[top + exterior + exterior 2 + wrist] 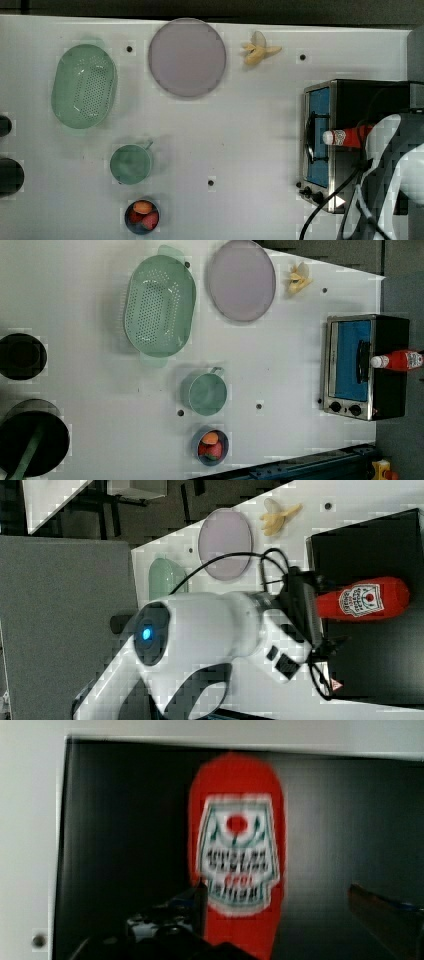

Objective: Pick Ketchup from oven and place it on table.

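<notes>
The ketchup (345, 136), a red bottle with a white cap and a white-and-red label, lies on its side on the black roof of the oven (350, 95). Its cap reaches over the glass door, toward the top view's left. In the wrist view my gripper (290, 915) hangs open above the ketchup (235, 845), one finger (200, 900) over the label and the other well off to its side, touching nothing. In the right view the gripper (325, 615) sits at the neck end of the ketchup (365, 600). The oven stands on the white table (240, 150).
On the table are a pale purple plate (186, 56), a green colander (83, 85), a green cup (130, 163), a small bowl of fruit (142, 216) and a peeled banana (260, 49). Black round things (10, 175) sit at the top view's left edge. Cables (325, 205) trail past the oven's knobs.
</notes>
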`<state>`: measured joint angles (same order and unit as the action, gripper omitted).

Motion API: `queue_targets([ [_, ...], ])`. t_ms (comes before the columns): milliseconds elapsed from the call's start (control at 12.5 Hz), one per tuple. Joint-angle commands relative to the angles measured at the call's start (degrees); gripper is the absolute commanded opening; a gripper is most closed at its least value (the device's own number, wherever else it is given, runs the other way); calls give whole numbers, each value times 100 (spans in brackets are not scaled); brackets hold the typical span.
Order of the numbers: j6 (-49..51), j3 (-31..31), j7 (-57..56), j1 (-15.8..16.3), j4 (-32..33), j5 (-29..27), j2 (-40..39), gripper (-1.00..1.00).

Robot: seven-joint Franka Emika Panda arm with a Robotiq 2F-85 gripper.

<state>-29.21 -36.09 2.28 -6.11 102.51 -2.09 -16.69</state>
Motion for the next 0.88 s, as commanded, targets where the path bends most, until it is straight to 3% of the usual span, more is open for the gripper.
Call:
queue_targets([
  [80,-131,38,-201,-195,-229,-658,-366,100],
  [720,-478,35,-194,-306,-194,-1020,-903,100],
  [800,-482,40,-194,-311,-177,-1021,-909,91],
  [880,-488,52,-194,-310,-155,-1032,-914,68],
])
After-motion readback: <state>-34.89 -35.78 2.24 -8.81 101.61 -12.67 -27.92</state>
